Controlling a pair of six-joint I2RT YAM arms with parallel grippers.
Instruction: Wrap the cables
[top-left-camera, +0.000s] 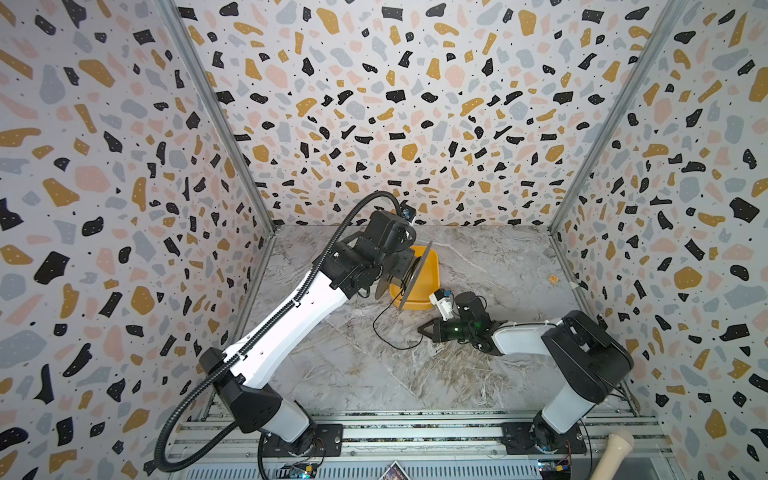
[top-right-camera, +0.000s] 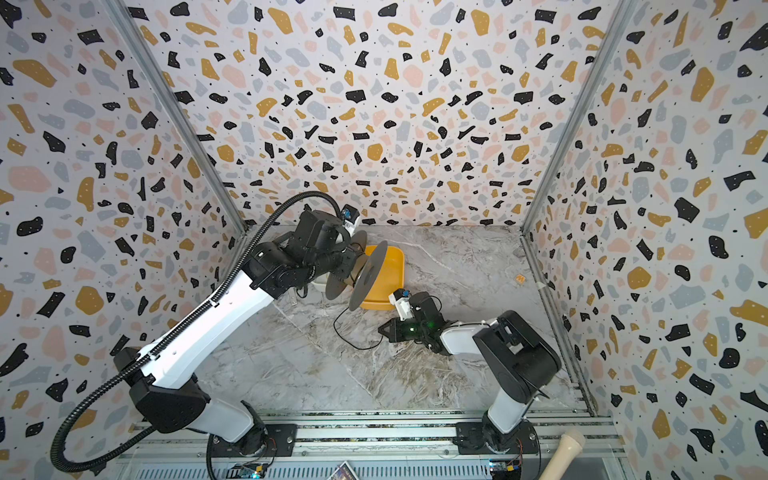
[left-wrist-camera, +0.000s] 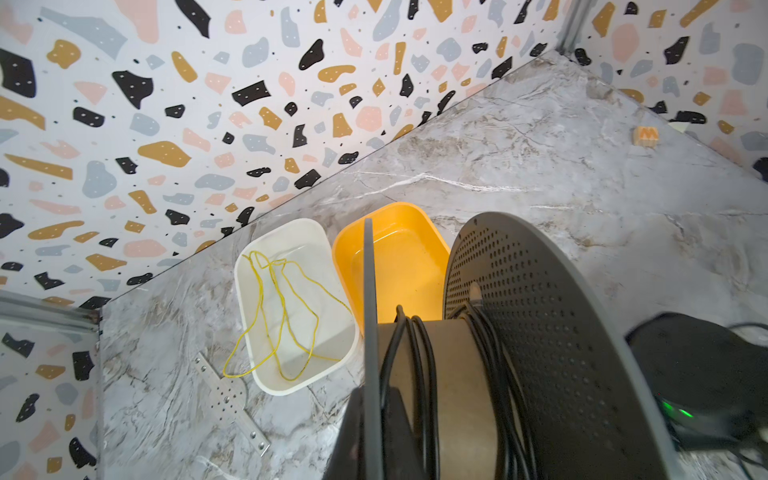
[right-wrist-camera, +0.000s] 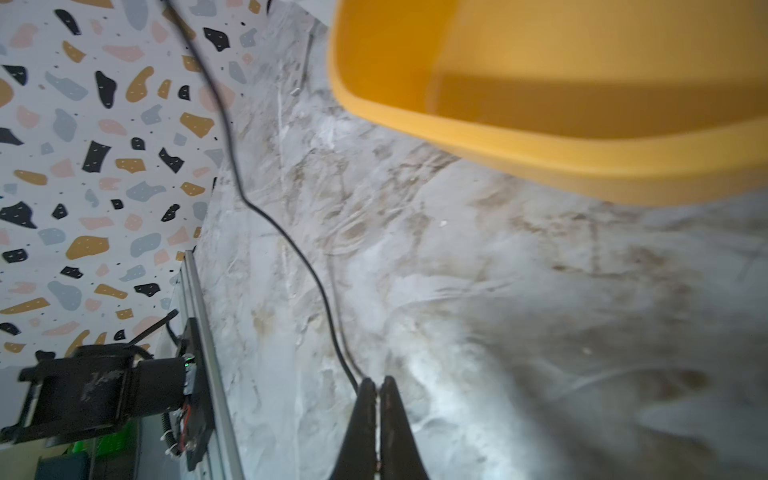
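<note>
In both top views my left gripper (top-left-camera: 386, 286) (top-right-camera: 338, 286) holds a spool (top-left-camera: 411, 274) (top-right-camera: 368, 274) with grey perforated flanges and a cardboard core, raised above the table. In the left wrist view the left gripper (left-wrist-camera: 372, 436) is shut on the thin flange edge, and the black cable (left-wrist-camera: 419, 374) lies in several turns round the core. A loose length of cable (top-left-camera: 376, 328) (top-right-camera: 338, 328) hangs from the spool, loops over the marble table and runs to my right gripper (top-left-camera: 420, 329) (top-right-camera: 380, 329). In the right wrist view the right gripper (right-wrist-camera: 376, 384) is shut low over the table, and the cable (right-wrist-camera: 291, 245) ends at its tips.
A yellow tray (top-left-camera: 432, 266) (left-wrist-camera: 407, 257) (right-wrist-camera: 540, 145) stands behind the spool. Beside it is a white tray (left-wrist-camera: 291, 230) holding a thin yellow cord (left-wrist-camera: 282, 307). A metal bracket (left-wrist-camera: 232, 407) lies near the left wall, and a small orange block (top-left-camera: 552, 279) near the right wall.
</note>
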